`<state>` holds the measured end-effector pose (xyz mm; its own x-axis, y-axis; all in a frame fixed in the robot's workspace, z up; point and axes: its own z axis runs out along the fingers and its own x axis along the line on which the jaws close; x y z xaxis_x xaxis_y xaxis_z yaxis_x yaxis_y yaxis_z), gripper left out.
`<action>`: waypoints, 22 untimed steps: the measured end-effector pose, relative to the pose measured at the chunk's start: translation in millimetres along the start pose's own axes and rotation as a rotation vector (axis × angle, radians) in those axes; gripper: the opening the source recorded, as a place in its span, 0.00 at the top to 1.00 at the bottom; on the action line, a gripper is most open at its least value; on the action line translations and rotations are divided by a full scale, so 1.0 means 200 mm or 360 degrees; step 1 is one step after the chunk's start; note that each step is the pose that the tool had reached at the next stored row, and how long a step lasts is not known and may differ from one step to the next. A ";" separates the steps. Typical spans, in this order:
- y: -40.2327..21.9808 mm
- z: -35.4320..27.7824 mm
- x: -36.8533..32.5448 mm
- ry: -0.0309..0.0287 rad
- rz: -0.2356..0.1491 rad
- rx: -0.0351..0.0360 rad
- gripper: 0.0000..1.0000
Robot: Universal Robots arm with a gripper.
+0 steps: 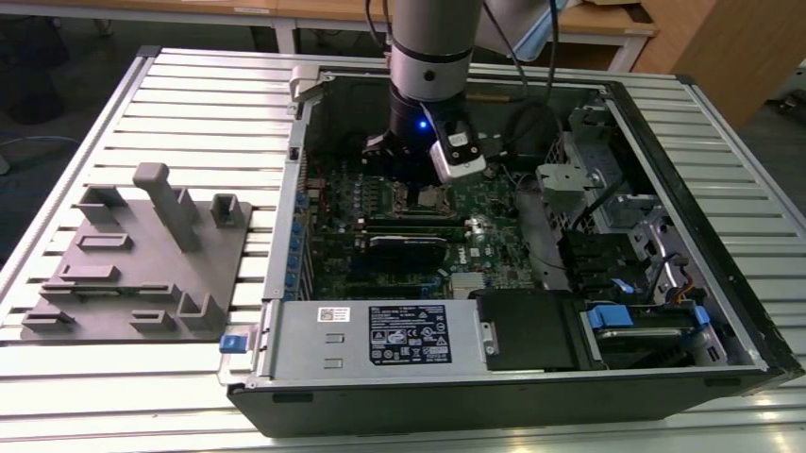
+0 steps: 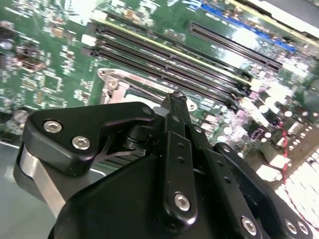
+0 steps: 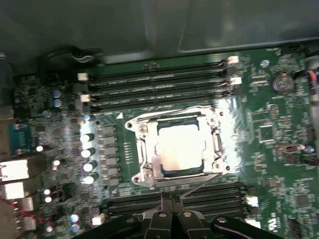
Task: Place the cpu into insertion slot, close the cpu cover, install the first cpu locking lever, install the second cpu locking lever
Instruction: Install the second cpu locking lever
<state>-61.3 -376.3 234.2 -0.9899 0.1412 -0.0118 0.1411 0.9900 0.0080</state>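
Tool (image 3: 171, 200) pressed together beside cpu cover (image 3: 177, 149), cover down over cpu (image 3: 180, 152); board print unreadable.

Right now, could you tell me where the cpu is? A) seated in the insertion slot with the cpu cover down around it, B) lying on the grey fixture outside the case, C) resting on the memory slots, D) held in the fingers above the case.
A: in the first wrist view the cpu sits in the insertion slot, its silver top showing through the cpu cover.
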 end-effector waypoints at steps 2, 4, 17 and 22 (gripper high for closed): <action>0.000 0.000 0.000 0.00014 0.0000 0.0000 0.89; 0.000 0.000 0.000 0.00017 0.0000 0.0000 0.89; -0.009 0.049 0.031 0.00016 0.0000 0.0000 0.89; -0.013 0.062 0.057 0.00016 0.0000 0.0000 0.89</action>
<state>-72.7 -377.1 221.7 -0.9899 0.1412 -0.0107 0.1411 0.9900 0.0079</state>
